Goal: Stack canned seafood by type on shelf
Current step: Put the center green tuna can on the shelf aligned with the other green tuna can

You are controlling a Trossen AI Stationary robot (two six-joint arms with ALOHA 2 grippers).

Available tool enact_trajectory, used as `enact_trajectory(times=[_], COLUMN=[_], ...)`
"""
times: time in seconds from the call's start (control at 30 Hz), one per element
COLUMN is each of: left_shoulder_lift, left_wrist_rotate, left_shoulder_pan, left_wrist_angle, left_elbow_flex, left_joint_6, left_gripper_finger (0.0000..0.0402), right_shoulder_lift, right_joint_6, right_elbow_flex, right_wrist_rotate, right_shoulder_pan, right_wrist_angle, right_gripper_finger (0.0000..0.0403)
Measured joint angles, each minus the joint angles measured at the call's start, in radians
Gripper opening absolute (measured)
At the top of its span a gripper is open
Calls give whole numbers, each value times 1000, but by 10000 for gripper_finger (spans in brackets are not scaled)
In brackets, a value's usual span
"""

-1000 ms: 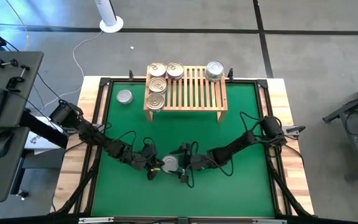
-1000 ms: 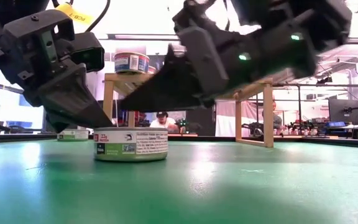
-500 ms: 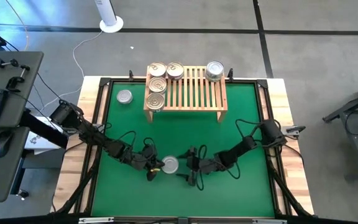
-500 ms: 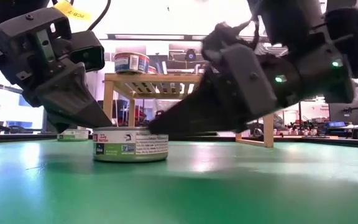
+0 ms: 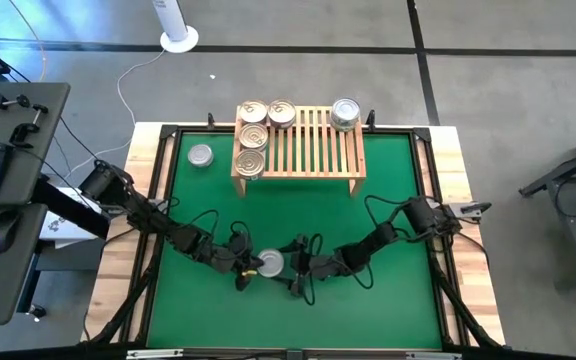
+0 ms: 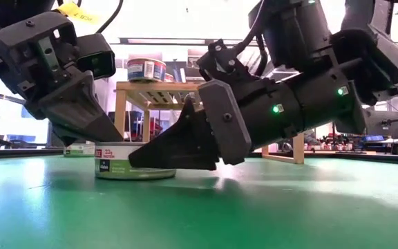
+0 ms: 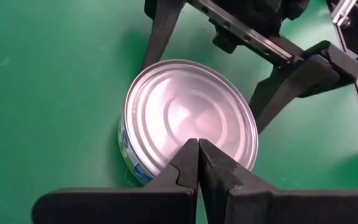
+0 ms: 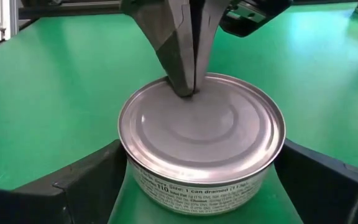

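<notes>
A silver-topped tin (image 5: 272,263) with a green and white label (image 6: 133,169) stands flat on the green mat near the table's near edge. My left gripper (image 5: 253,267) is shut, with its tips on the tin's top (image 7: 188,115). My right gripper (image 5: 286,268) is open and low over the mat. Its two fingers (image 8: 92,180) stand on either side of the tin (image 8: 204,130). The light-wood shelf (image 5: 313,150) at the far side carries several gold-topped tins (image 5: 252,136) on its left part and one silver-topped tin (image 5: 345,112) at its far right corner. Another silver tin (image 5: 200,155) sits on the mat left of the shelf. My left gripper rests its shut fingertips (image 7: 197,146) on the tin's flat top just inside the rim (image 8: 188,93), on the side toward the table's left. The fingers slant down from above and from the left. The tin stays flat on the mat. My right gripper reaches level from the table's right, one finger at each side of the tin's wall (image 8: 272,162). I cannot tell whether they touch it.
The mat's black frame (image 5: 168,200) rims the working area. Cables trail from both arms over the mat. Open mat lies between the tin and the shelf's legs (image 6: 298,128).
My right gripper drew back toward the table's right and sank, then came in again toward the tin, low over the mat, so its open fingers now straddle it. The tin slid a little along the mat toward the left gripper, which stayed in place.
</notes>
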Motion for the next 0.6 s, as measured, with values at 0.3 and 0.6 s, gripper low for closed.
enact_trajectory(times=[0.3, 0.6], left_shoulder_lift=[36, -188], left_wrist_rotate=[-31, 50], left_shoulder_pan=[13, 9], left_wrist_angle=[124, 22], left_elbow_flex=[-1, 3], left_joint_6=[73, 77], left_gripper_finger=[0, 0], right_shoulder_lift=[2, 3], right_joint_6=[9, 43], right_elbow_flex=[11, 16], right_wrist_rotate=[-15, -15], right_shoulder_pan=[-11, -12], right_wrist_angle=[-7, -24], right_gripper_finger=[387, 387])
